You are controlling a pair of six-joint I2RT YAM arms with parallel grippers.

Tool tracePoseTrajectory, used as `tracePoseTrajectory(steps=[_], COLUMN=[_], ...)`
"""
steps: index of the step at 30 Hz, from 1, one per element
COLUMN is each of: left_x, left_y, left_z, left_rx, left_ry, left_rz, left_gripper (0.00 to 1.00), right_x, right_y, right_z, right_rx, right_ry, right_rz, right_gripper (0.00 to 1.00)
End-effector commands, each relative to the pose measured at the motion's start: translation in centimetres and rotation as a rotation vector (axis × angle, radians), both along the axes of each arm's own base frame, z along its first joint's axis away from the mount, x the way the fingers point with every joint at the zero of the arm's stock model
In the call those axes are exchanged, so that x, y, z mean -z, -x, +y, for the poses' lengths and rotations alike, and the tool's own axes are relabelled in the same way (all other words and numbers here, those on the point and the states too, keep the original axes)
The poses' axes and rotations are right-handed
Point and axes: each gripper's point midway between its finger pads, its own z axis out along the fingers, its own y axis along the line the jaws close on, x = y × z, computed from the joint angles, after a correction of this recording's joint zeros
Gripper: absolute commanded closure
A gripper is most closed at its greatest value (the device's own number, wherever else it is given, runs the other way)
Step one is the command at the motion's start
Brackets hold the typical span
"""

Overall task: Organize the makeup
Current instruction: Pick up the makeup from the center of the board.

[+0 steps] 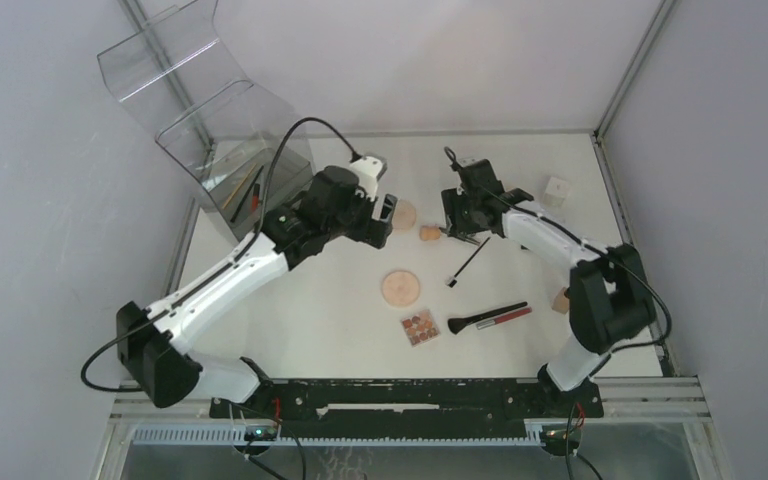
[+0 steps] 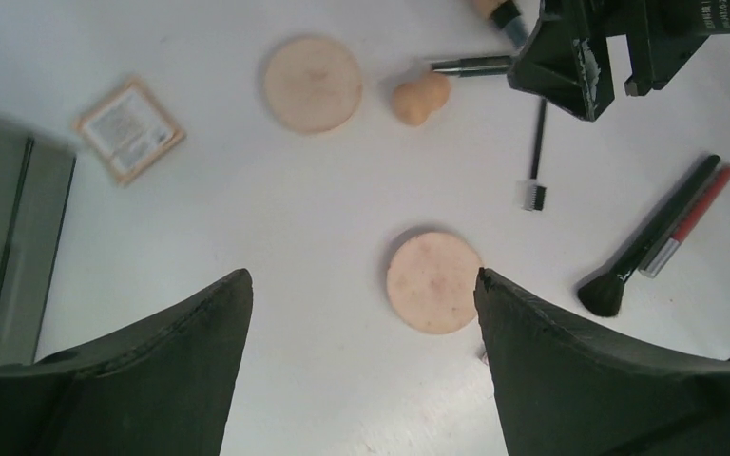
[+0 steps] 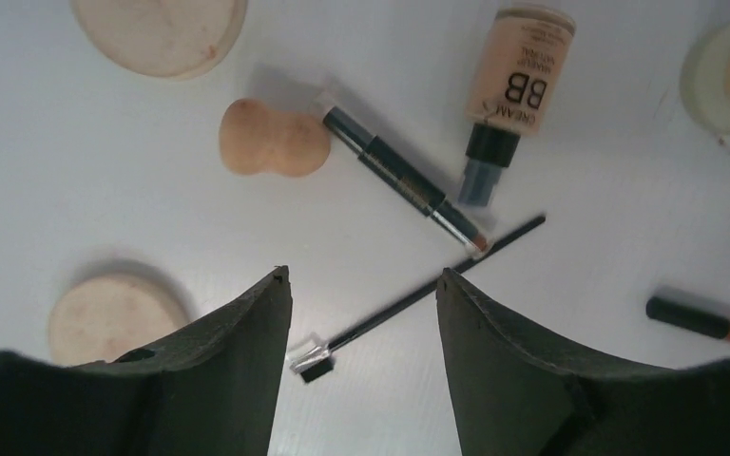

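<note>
Makeup [image 1: 487, 318] is seen scattered on the table [image 1: 320, 320], the left gripper [image 2: 361, 275] being held spread and empty over a peach disc [image 2: 433, 282], the right gripper [image 3: 361, 274] spread and empty over a thin brush [image 3: 390, 308] near a sponge [image 3: 273, 139] and BB tube [image 3: 518, 62].

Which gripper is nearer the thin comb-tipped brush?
Right. The right gripper hangs open over the brush, straddling its handle. The left gripper sits farther left, beyond the sponge.
</note>
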Motion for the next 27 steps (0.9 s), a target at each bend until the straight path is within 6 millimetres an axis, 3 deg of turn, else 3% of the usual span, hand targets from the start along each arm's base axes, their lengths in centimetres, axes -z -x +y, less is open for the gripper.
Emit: tracePoseTrajectory(steps=[1,8,18,23,27], left_x=[-2.0,-2.6,-2.0,-1.8,-1.5], left_y=[0.4,1.7,2.5,2.5,2.4], left_z=[3.4,4.5,6.2,6.6,7.0], left_rx=[-0.225,-0.248,-0.266,-0.283,-0.297], left_ry=[0.137,0.205,0.156,0.154,0.141], left_rz=[-0.035,-0.055,-0.073,-0.077,-0.081], left_gripper=[0.09,0.06,0.06,0.06,0.06], right_x=[1.3,3.7,6.7,8.2,9.2], right_y=[-1.7,-4.1,-5.3,-5.2,-4.2], right_z=[-0.4,-0.4,-0.5,-0.1,0.1], right_rx=[-0.076,-0.151,-0.259,-0.296,-0.298], right_ry=[0.15,0.197,0.225,0.203,0.185], right_rz=[0.023,0.048,0.113,0.168,0.22], right_gripper=[0.34,0.42,0.45,0.48,0.59])
